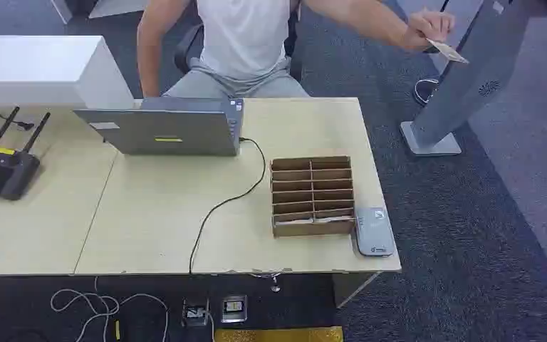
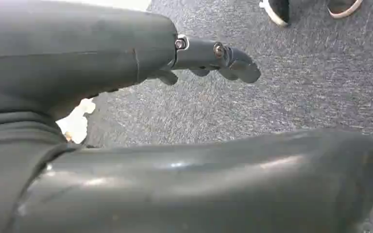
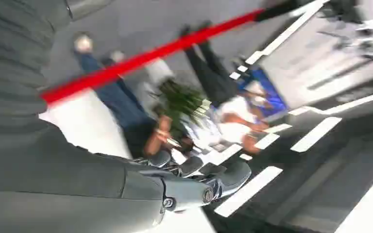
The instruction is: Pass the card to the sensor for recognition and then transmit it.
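Head view: wooden table on dark carpet.

One card; one sensor; one laptop (open); one router

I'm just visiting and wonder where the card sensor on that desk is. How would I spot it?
Start at the light wooden desk and find the brown cardboard slot box near its right front corner. The sensor lies flat on the desk right beside that box, on the side towards the desk's right edge. It is a small grey slab, unlike the big grey laptop or the black router with antennas.
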